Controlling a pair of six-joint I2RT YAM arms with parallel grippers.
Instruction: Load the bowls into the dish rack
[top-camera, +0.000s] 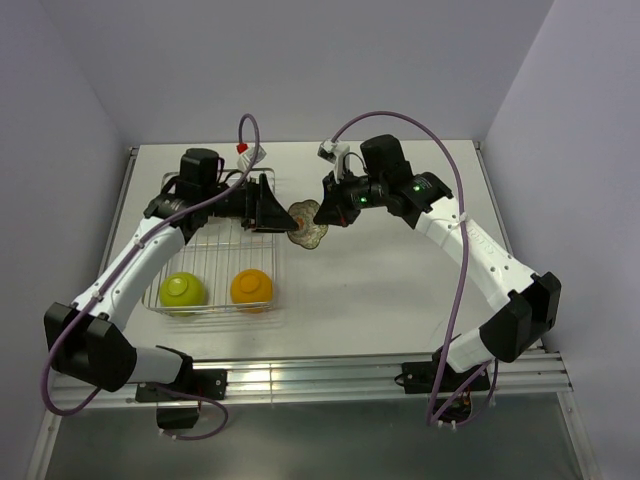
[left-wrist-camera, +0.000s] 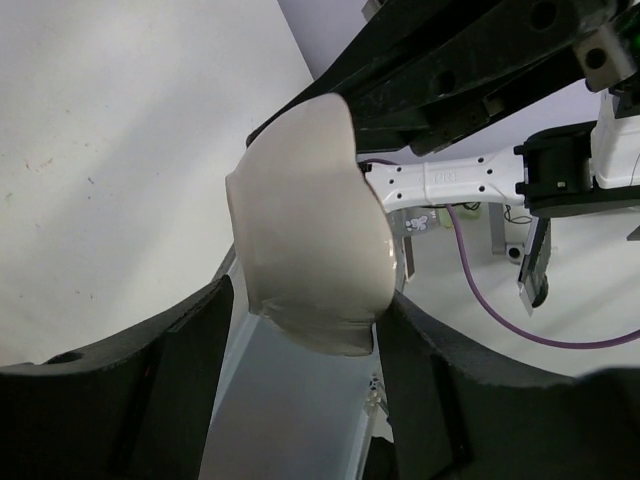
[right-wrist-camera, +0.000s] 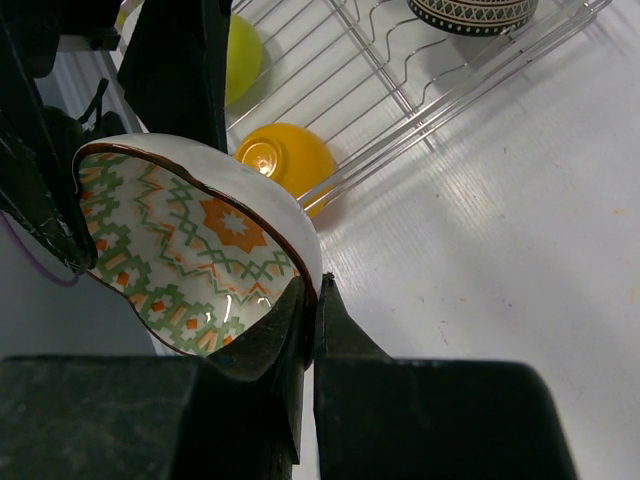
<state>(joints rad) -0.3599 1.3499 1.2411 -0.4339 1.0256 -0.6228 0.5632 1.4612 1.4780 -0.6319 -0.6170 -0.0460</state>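
Observation:
The scalloped patterned bowl (top-camera: 309, 226) hangs tilted above the table, just right of the dish rack (top-camera: 215, 258). My right gripper (top-camera: 322, 210) is shut on its rim; in the right wrist view the gripper (right-wrist-camera: 312, 292) pinches the edge of the bowl (right-wrist-camera: 190, 240). My left gripper (top-camera: 274, 213) reaches in from the rack side. In the left wrist view the gripper (left-wrist-camera: 308, 335) has its fingers open around the bowl's pale underside (left-wrist-camera: 310, 230). A lime-green bowl (top-camera: 182, 290) and an orange bowl (top-camera: 251, 287) lie in the rack. The white bowl is out of view.
In the right wrist view a dark patterned bowl (right-wrist-camera: 470, 12) sits in the rack (right-wrist-camera: 400, 95) near the orange bowl (right-wrist-camera: 288, 160) and lime bowl (right-wrist-camera: 245, 55). In the top view the left arm (top-camera: 150, 245) lies over the rack's far half. White walls enclose the table.

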